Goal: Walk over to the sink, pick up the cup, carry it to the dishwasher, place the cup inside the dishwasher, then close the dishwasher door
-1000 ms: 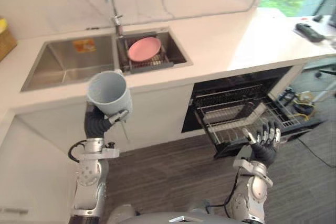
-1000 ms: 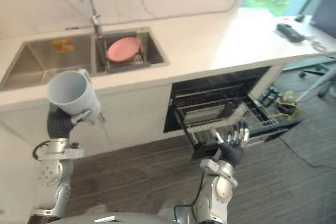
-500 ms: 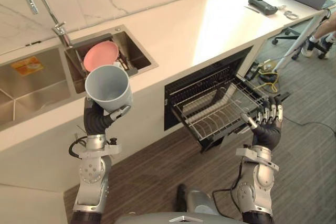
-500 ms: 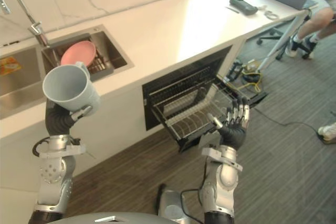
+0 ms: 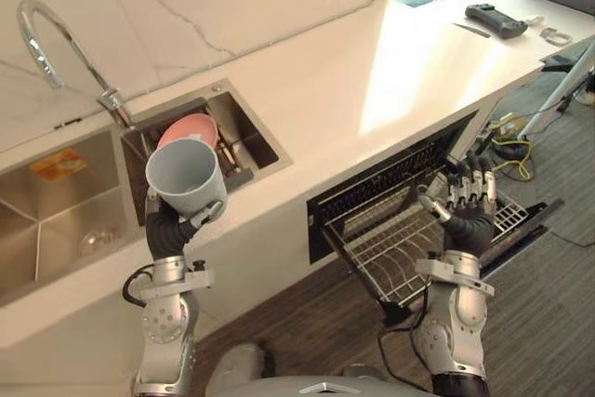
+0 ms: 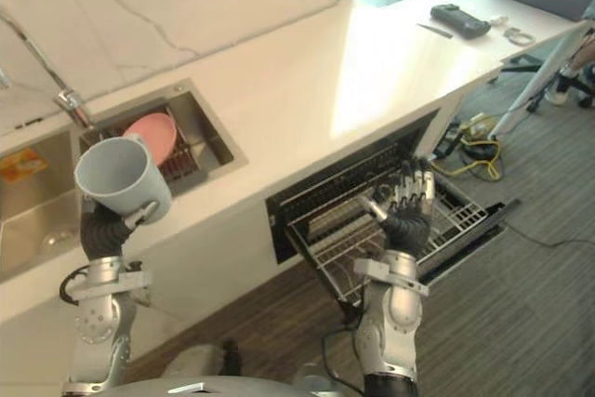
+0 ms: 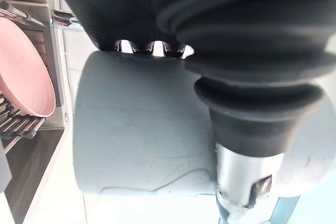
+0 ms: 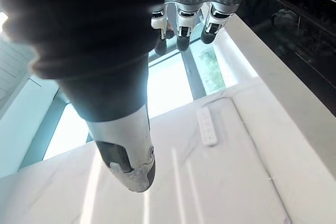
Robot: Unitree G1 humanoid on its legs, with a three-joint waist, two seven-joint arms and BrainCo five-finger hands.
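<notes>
Left eye view: the left hand (image 5: 169, 226) is gripping the cup (image 5: 184, 177) at nine o'clock, before the sink (image 5: 56, 220); the right hand (image 5: 469, 218), fingers spread wide, is hovering at three o'clock over the open dishwasher (image 5: 376, 246).

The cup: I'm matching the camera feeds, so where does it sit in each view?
Left eye view: cup left of centre, gripped by the left hand.
Right eye view: cup at the far left.
Left wrist view: cup's grey side across the middle.
Right wrist view: open right hand instead.
Shared landmark: pink plate in the sink.
</notes>
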